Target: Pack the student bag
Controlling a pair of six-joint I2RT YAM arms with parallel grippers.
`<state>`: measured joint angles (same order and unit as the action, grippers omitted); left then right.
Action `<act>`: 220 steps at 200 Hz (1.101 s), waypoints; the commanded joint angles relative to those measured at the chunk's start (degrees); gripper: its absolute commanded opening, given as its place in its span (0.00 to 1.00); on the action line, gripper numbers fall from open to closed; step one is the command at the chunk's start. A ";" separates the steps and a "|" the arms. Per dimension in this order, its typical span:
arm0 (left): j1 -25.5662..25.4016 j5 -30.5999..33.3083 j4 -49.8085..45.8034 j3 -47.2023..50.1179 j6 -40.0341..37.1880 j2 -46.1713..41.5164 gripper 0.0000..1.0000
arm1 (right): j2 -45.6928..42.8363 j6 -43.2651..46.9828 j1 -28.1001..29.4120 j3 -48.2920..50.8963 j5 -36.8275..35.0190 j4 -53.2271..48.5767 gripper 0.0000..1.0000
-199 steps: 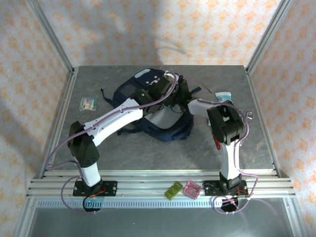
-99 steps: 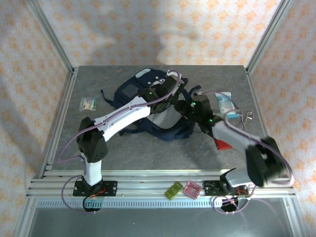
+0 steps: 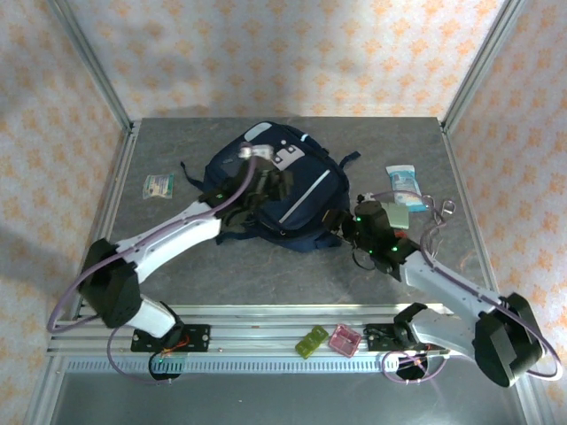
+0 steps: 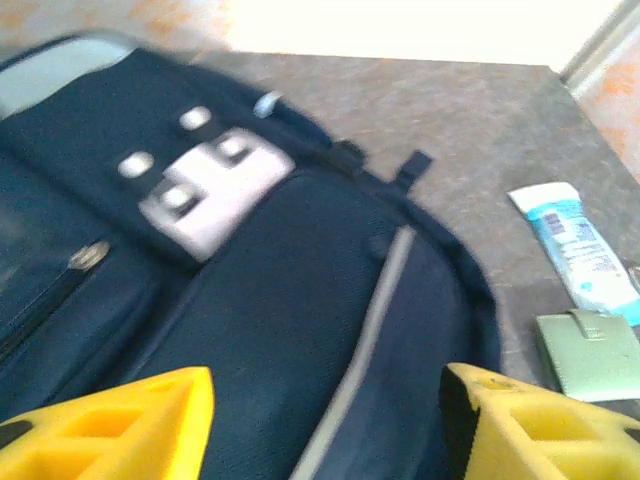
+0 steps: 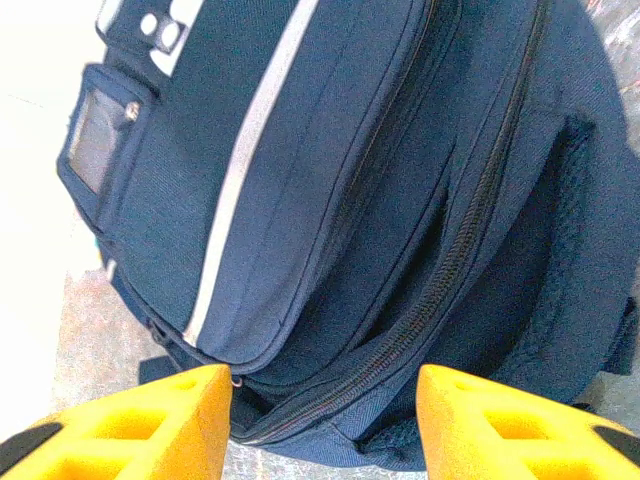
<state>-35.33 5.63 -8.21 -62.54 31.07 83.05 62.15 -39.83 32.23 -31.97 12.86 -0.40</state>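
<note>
Two pincers stand open at the same item, and neither holds anything. The student bag (image 3: 292, 190) lies flat on the far half of the grey, stone-patterned surface (image 3: 266, 274). It is a rounded navy pack of woven fabric with a pale diagonal stripe, a light-grey patch carrying two round studs, two more studs beside it, and a square window panel at one corner. The left pincer (image 3: 264, 184) hangs over the bag's middle. In the wrist view its yellow, ribbed plastic fingers (image 4: 120, 425) are spread wide, with only bag cloth below the gap. The right pincer (image 3: 347, 228) sits at the bag's near-right edge. Its yellow fingers (image 5: 140, 425) are parted around a curved zip line; contact with the fabric cannot be confirmed. Right of the bag, apart from it, lie a white-and-blue tube (image 4: 575, 245) and, just beside that, a flat pale-green pouch (image 4: 590, 355) with a flap. A small clear packet (image 3: 159, 184) lies to the left. A green box (image 3: 312, 341) and a pink box (image 3: 344, 339) rest on the aluminium rail (image 3: 266, 328) at the near edge.
</note>
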 commanded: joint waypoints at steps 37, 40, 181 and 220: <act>12.39 -11.09 17.69 20.98 16.72 -6.40 0.64 | 7.08 1.53 2.50 -4.37 -0.38 5.76 0.51; 12.91 -11.51 18.07 21.13 17.05 -6.03 0.64 | 7.06 1.47 2.57 -4.35 -0.38 5.84 0.51; 17.71 -14.97 18.69 13.49 18.66 9.16 0.70 | 2.87 0.29 2.83 -0.85 -1.47 6.40 0.51; 19.65 -19.03 19.27 9.45 18.53 13.80 0.27 | 3.29 1.49 3.88 -0.84 0.04 7.50 0.49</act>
<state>-17.30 -10.52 9.74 -49.28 50.00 93.97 65.54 -39.29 34.87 -33.32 12.40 5.26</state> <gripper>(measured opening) 0.495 0.496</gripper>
